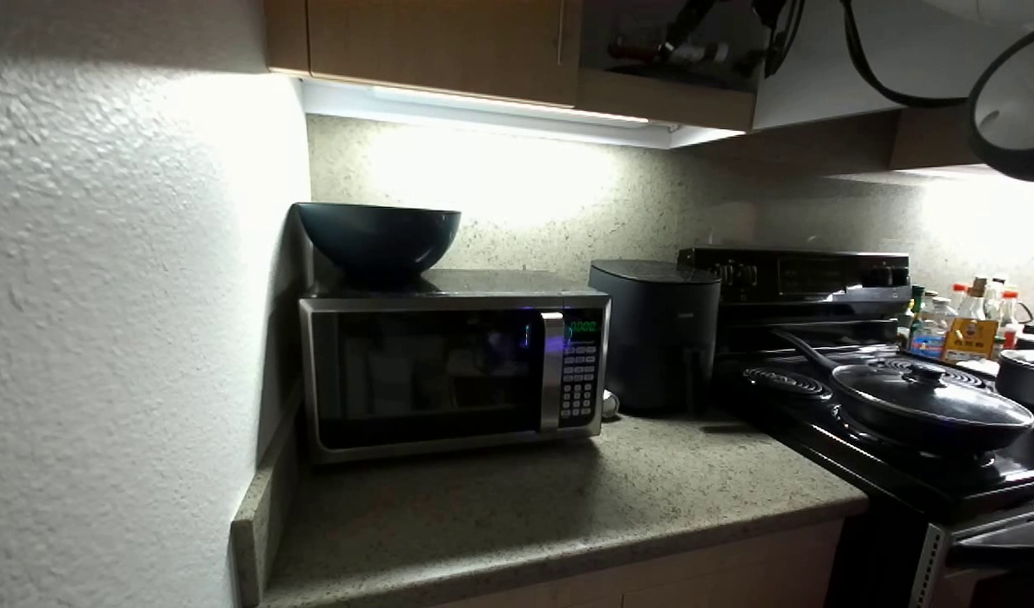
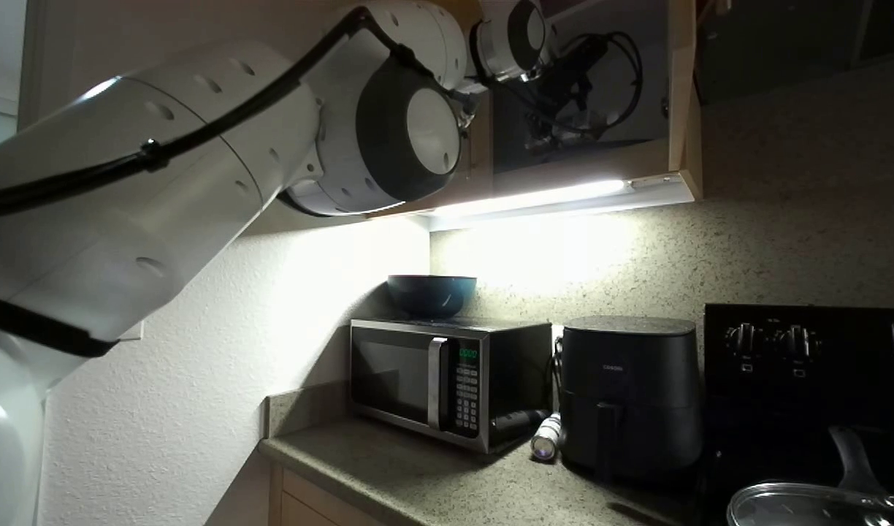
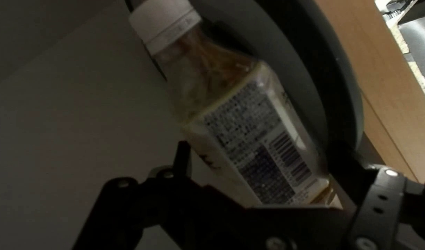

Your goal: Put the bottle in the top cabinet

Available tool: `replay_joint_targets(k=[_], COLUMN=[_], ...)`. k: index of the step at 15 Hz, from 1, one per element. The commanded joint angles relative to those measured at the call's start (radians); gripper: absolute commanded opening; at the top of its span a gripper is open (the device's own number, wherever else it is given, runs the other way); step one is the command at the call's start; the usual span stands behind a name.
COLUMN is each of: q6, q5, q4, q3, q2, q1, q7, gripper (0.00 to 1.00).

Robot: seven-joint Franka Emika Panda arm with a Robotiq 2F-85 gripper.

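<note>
The bottle (image 3: 254, 139), pale with a white cap and a printed label, lies inside the top cabinet, over a dark round-rimmed item. The wooden top cabinet (image 1: 441, 51) shows open in both exterior views; its lower front rail also shows there (image 2: 586, 172). My gripper (image 3: 263, 163) is inside the cabinet, fingers wide apart on either side of the bottle, which lies slanted between them. Whether a finger touches it I cannot tell. In the exterior views the gripper (image 1: 676, 46) (image 2: 553, 128) and the bottle (image 1: 694, 52) (image 2: 591, 120) are small and dim.
The dark round rim (image 3: 323, 76) lies beside and under the bottle. The cabinet's wooden front edge (image 3: 389, 76) runs along the right. Below stand a black microwave (image 1: 449, 380) with a dark bowl (image 1: 382, 241) on it, an air fryer (image 1: 661, 338) and a stove (image 1: 821, 388).
</note>
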State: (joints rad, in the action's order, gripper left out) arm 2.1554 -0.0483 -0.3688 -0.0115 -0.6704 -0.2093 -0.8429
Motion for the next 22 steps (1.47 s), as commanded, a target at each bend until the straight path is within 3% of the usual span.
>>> replay_joint_targets(k=[1,9,14,22], q6=[0.010,0.166,0.140,0.104], q5=[0.016,-0.069,-0.052,-0.085], q4=[-0.013,-0.004,-0.016,-0.017], q3=[0.002,0.103,0.105,0.113], q2=[0.014,-0.001,0.010,0.033], q1=[-0.010,0.001,-0.014,0.024], q7=[-0.003,0.141,0.214,0.176], gripper=[1.00,1.00,1.00,1.00])
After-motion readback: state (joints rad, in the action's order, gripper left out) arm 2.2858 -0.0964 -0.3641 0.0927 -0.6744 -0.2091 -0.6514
